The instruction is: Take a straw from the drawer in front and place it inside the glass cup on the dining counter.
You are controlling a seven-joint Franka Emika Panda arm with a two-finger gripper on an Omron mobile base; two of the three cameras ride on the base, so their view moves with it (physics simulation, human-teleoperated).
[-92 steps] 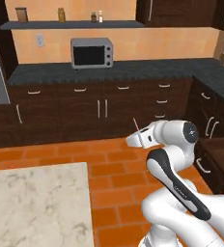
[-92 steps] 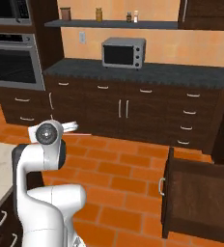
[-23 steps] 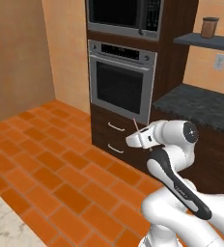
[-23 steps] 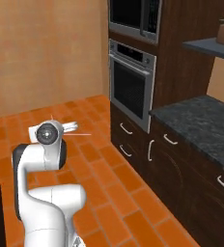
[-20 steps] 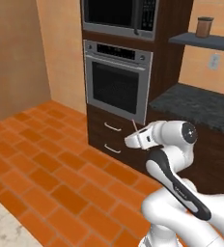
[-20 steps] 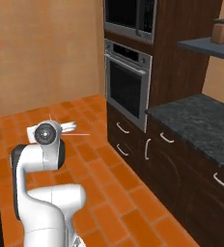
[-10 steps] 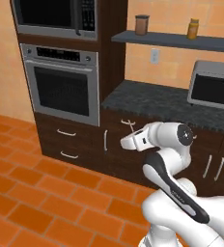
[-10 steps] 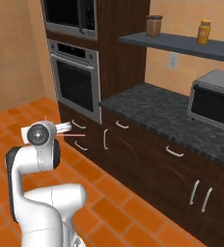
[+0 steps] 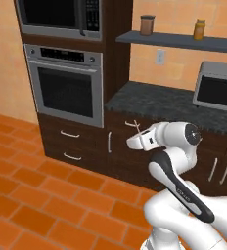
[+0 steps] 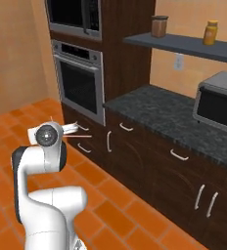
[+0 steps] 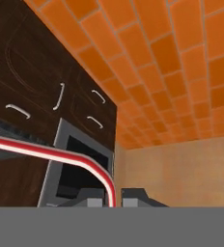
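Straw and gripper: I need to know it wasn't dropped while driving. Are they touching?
Touching. In the hand view the straw curves down and ends pinched between the two fingertips of the gripper, with no gap.

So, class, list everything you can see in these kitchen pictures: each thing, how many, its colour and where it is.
Straw: one, red and white, held in the gripper.
Wall oven: one, silver with dark glass, in the tall dark cabinet.
Microwave: one, dark, above the oven.
Toaster oven: one, grey, on the black counter.
Jars: two, brown and yellow, on the grey shelf.
Floor: orange tiles.
Gripper: one, dark fingertips, clamped on the straw.
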